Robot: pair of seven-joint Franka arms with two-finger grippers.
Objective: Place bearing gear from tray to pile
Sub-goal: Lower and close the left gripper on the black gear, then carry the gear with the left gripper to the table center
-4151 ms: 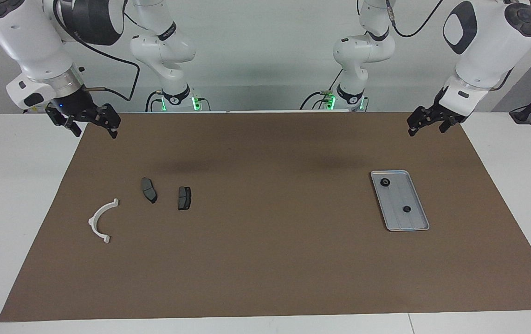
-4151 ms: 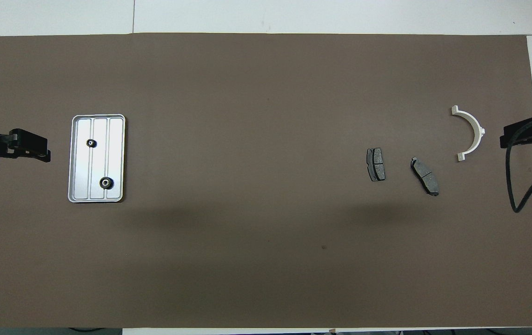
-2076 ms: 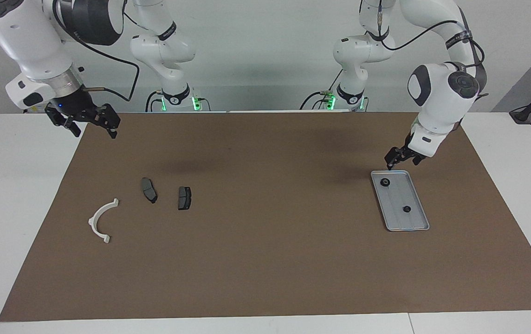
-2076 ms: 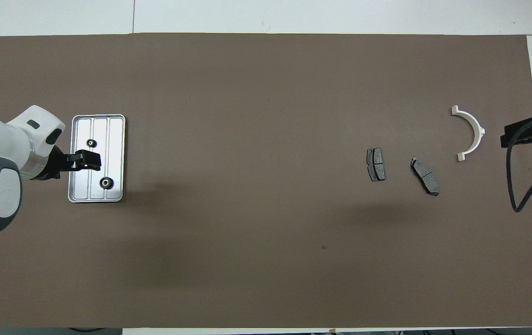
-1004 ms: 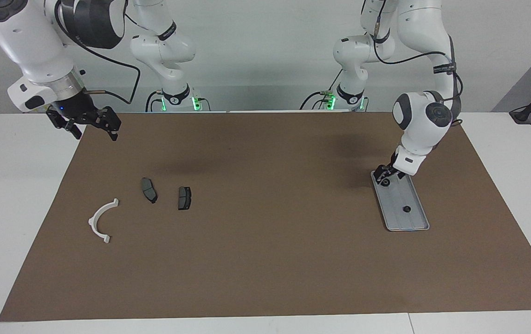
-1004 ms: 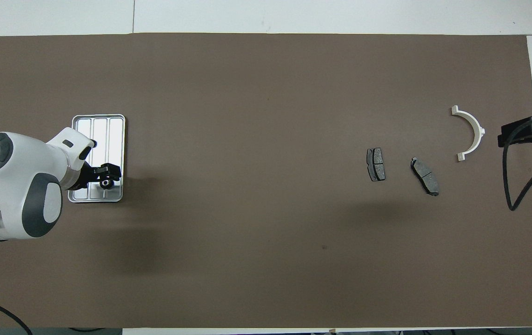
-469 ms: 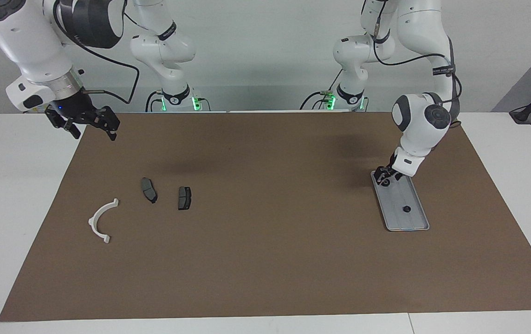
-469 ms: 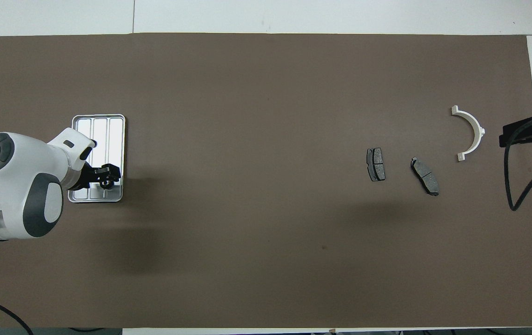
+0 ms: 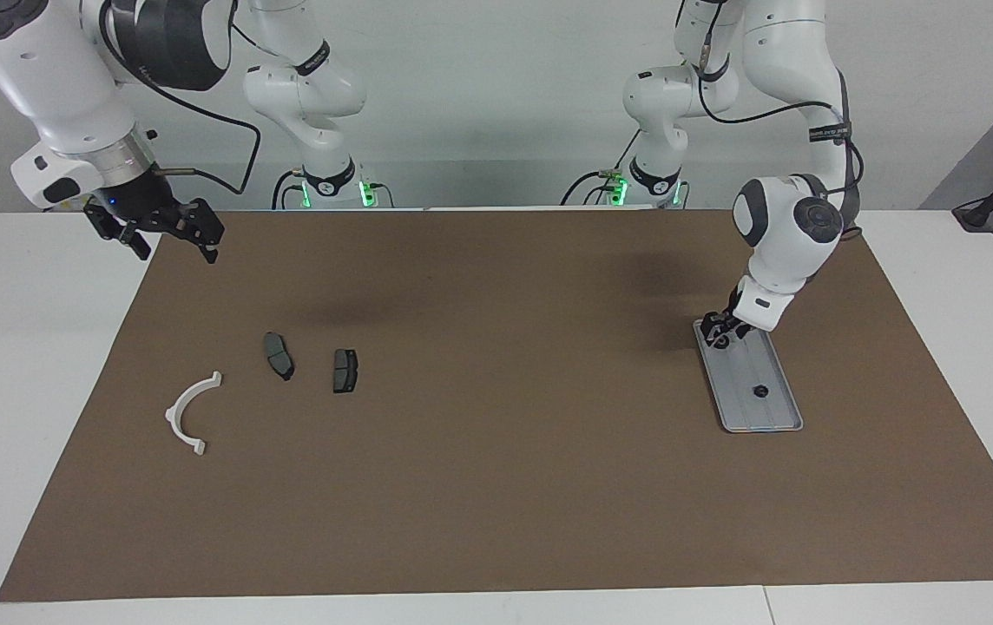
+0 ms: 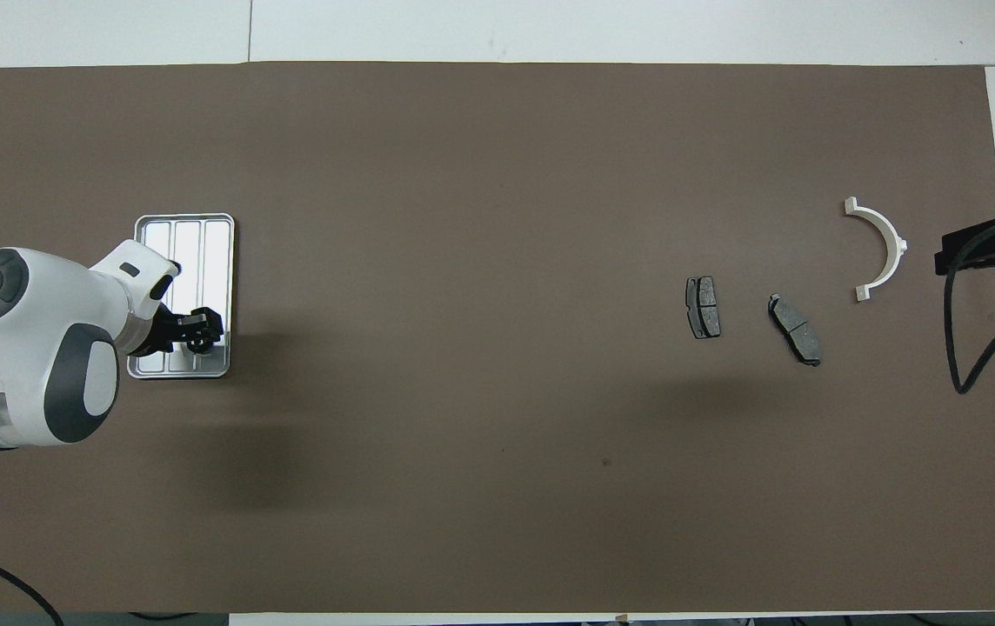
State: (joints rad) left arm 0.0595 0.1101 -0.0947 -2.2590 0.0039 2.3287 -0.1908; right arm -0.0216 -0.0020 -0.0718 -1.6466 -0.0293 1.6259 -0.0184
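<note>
The silver tray (image 9: 776, 418) lies on the brown mat toward the left arm's end and also shows in the overhead view (image 10: 202, 230). My left gripper (image 9: 720, 333) is down in the tray's end nearer to the robots, part open around a small black bearing gear (image 9: 721, 341) that still rests in the tray; it shows in the overhead view too (image 10: 199, 336). A second gear (image 9: 758, 391) lies farther along the tray. The pile is a white half-ring bracket (image 9: 188, 412) and two dark brake pads (image 9: 279, 355) (image 9: 345, 370). My right gripper (image 9: 177, 241) waits open in the air, near the pile.
The brown mat (image 9: 496, 486) covers most of the white table. The right arm's black cable (image 10: 967, 348) hangs over the mat's edge beside the bracket (image 10: 884, 248) and the pads (image 10: 703, 307) (image 10: 795, 329).
My left arm came almost straight down into the tray. Its fingers have drawn in around the nearer gear. The right arm has stayed put.
</note>
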